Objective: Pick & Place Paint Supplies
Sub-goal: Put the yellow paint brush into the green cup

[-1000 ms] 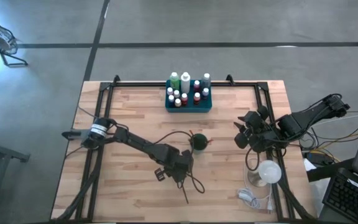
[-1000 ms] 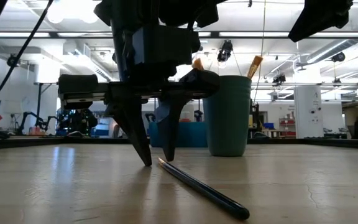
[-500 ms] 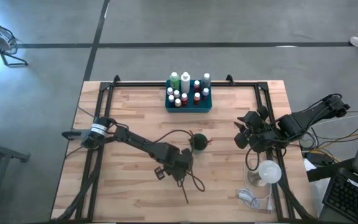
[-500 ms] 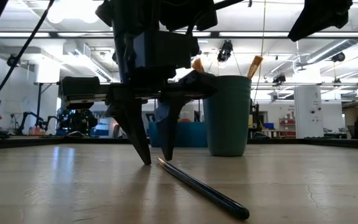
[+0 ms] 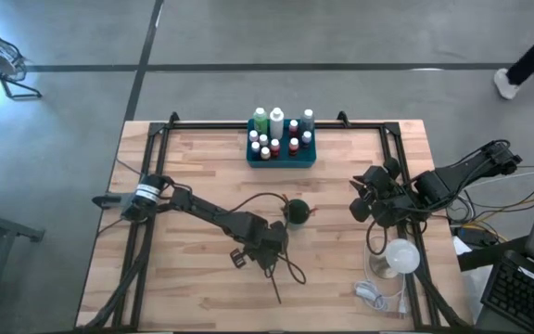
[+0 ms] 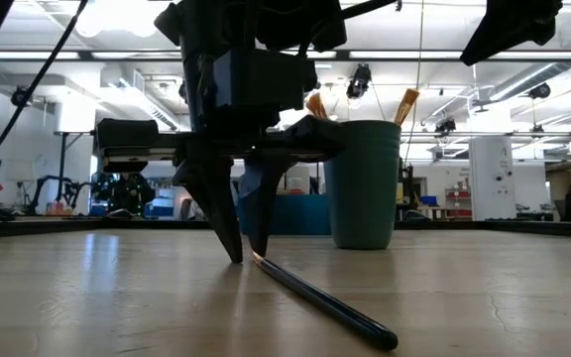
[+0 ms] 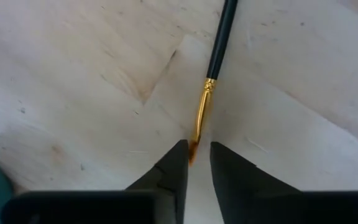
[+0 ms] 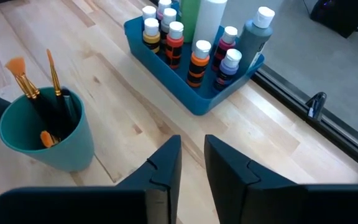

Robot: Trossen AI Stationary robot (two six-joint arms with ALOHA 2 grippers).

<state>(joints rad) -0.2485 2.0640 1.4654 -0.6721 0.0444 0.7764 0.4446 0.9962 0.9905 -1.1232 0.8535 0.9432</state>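
1. The left gripper (image 5: 269,261) is down at the table (image 5: 184,297), just in front of the dark green cup (image 5: 296,211); its fingers (image 7: 169,177) are drawn in to a narrow gap around the bristle tip of a loose paintbrush (image 7: 211,81); whether the pads already bear on it I cannot tell; the low view shows both fingertips at the board with the brush end between them, which fits a pinch at the tip so the brush can be lifted.
2. The paintbrush (image 6: 320,302) lies flat on the wood; its long axis runs from the gripper toward the table's front edge; the gold ferrule and bristles point into the fingers, the dark handle points away from them; in my judgement a grip this close to one end will let the handle droop once lifted.
3. The cup (image 8: 45,134) stands upright near mid-table and already holds several brushes, handle down and bristles up; probably the loose one belongs there too.
4. The teal tray (image 5: 306,158) sits at the back edge with the white-capped bottles (image 8: 201,62) upright in it, well apart from the brush.
5. The right gripper (image 5: 367,197) waits above the table's right side, fingers nearly together and holding nothing.
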